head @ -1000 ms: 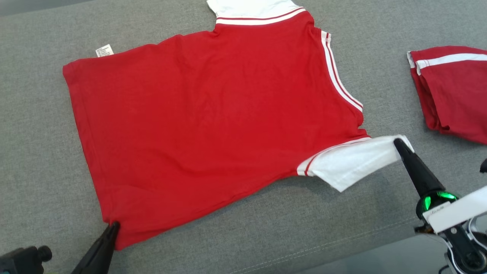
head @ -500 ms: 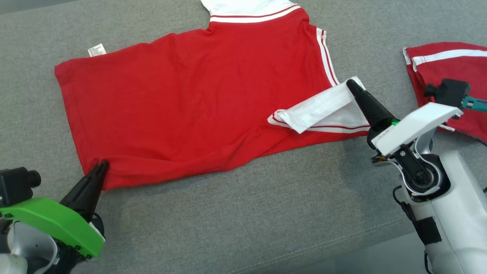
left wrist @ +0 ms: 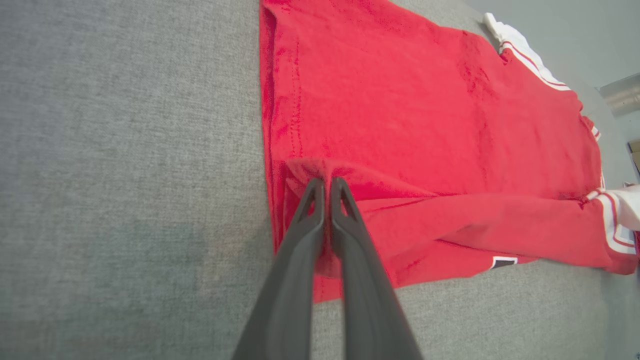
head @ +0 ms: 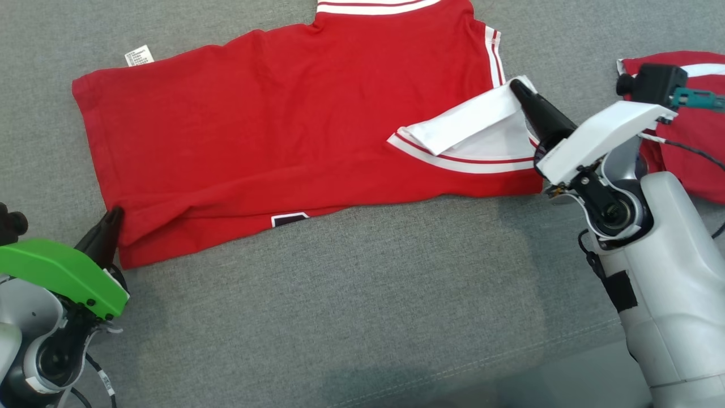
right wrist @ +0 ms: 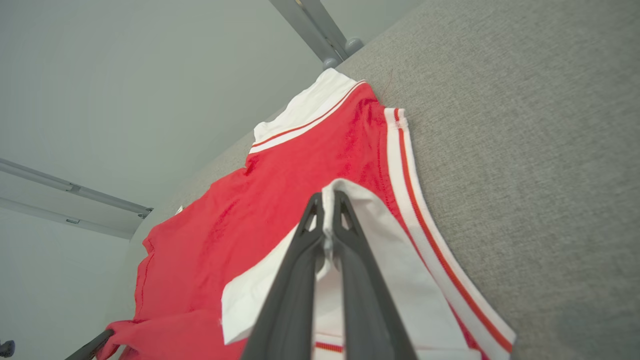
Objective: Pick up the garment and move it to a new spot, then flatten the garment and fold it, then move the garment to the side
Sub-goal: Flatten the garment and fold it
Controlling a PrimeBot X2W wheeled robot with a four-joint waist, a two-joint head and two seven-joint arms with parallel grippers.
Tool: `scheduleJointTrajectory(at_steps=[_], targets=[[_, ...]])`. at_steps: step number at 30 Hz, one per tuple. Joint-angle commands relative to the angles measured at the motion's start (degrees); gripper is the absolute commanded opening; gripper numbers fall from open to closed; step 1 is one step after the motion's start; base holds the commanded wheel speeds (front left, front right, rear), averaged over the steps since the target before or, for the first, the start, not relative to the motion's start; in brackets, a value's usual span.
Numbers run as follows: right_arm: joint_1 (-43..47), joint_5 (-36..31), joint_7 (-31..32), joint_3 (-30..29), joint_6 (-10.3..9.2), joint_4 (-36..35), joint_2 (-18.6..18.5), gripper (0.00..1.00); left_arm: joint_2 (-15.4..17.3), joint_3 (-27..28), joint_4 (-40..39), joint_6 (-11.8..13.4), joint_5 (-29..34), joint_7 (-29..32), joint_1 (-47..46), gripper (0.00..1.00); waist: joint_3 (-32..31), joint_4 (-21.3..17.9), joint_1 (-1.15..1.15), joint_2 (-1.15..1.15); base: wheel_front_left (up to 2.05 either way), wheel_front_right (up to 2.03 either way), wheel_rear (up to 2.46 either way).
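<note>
The left end effector (head: 115,214), at the lower left of the head view, is pinching the garment's near hem corner with its fingers closed tight on the cloth; in the left wrist view the left end effector (left wrist: 325,183) is gripping a small raised fold of red fabric. The right end effector (head: 516,85), at the upper right of the head view, is clamping the edge of the white sleeve (head: 470,122) and is holding it folded back over the red body; the right wrist view is showing the right end effector (right wrist: 327,198) closed on that white cloth.

The garment (head: 283,113), red with white striped trim, is lying spread across the upper half of the head view on the grey worktop (head: 368,294), its near edge doubled over between the two grips. A dark print patch (head: 289,218) is peeking out under that fold. A white label (head: 139,55) is lying at the garment's upper left edge. A second red garment (head: 696,136) is sitting at the right edge.
</note>
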Motion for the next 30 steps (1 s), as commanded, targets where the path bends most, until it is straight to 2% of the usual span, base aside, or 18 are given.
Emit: scheduleJointTrajectory(at_steps=[1, 4, 5, 6, 7, 8, 12, 15, 21, 25, 30], targets=[[-1.0, -0.5, 0.2, 0.7, 0.02, 0.7, 0.4, 0.0, -0.6, -0.3, 0.9, -0.4, -0.4, 0.4, -1.0, 0.0, 0.1, -0.1, 0.0, 0.0, 0.0, 0.0, 0.0], [-2.3, -2.0, 0.2, 2.1, 0.02, 2.1, 0.2, 0.0, -1.2, -0.7, 2.5, -0.6, -0.6, 0.7, -1.6, 0.0, 0.3, -0.2, 0.0, 0.0, 0.0, 0.0, 0.0], [-2.8, -2.7, -0.1, 2.2, 0.01, 2.9, 0.0, 0.0, -1.5, -0.8, 3.0, -0.5, -0.7, 0.8, -1.8, 0.2, 0.4, -0.1, 0.0, 0.0, 0.0, 0.0, 0.0], [-3.5, -3.6, -1.0, 2.3, 0.02, 3.4, -0.2, 0.42, -1.8, -0.7, 3.5, -0.5, -0.9, 0.8, -2.0, 0.46, 0.5, -0.1, 0.0, 0.0, 0.0, 0.0, 0.0], [-3.5, -3.6, -1.0, 2.3, 0.02, 3.4, -0.2, 0.42, -1.8, -0.7, 3.5, -0.5, -0.9, 0.8, -2.0, 0.46, 0.5, -0.1, 0.0, 0.0, 0.0, 0.0, 0.0], [-4.2, -4.4, -1.6, 2.4, 0.02, 4.0, -0.3, 1.0, -1.9, -0.6, 3.8, -0.6, -0.8, 0.7, -2.4, 1.0, 0.5, 0.0, 0.0, 0.0, 0.0, 0.0, 0.0], [-5.8, -7.8, -4.4, 2.4, 0.01, 6.2, -1.0, 1.0, -2.0, -0.1, 5.1, -1.1, -0.4, -0.2, -3.3, 1.0, 0.1, 0.6, 0.0, 0.0, 0.0, 0.0, 0.0], [-5.1, -8.6, -4.4, 2.6, 0.02, 5.1, -2.2, 1.0, -0.9, 1.9, 5.3, -1.6, -0.9, -1.9, -1.8, 1.0, -0.4, 1.3, 0.0, 0.0, 0.0, 0.0, 0.0], [2.8, -9.9, -3.1, 1.0, 0.01, -5.3, -8.6, 1.0, 1.3, 4.0, 0.5, -2.1, 0.2, -7.2, 7.4, 1.0, -1.6, 2.2, 0.0, 0.0, 0.0, 0.0, 0.0], [12.0, -13.6, 1.6, -1.5, 0.01, -12.7, -12.9, 1.0, 0.4, 2.1, -4.4, -3.2, -0.1, -8.2, 13.5, 1.0, -0.9, 3.0, 0.0, 0.0, 0.0, 0.0, 0.0], [19.5, -16.7, 7.0, -5.2, 0.02, -17.5, -12.2, 1.0, -2.4, 0.3, -3.6, -4.0, -1.3, -7.4, 11.8, 1.0, 1.1, 3.2, 0.0, 0.0, 0.0, 0.0, 0.0]])
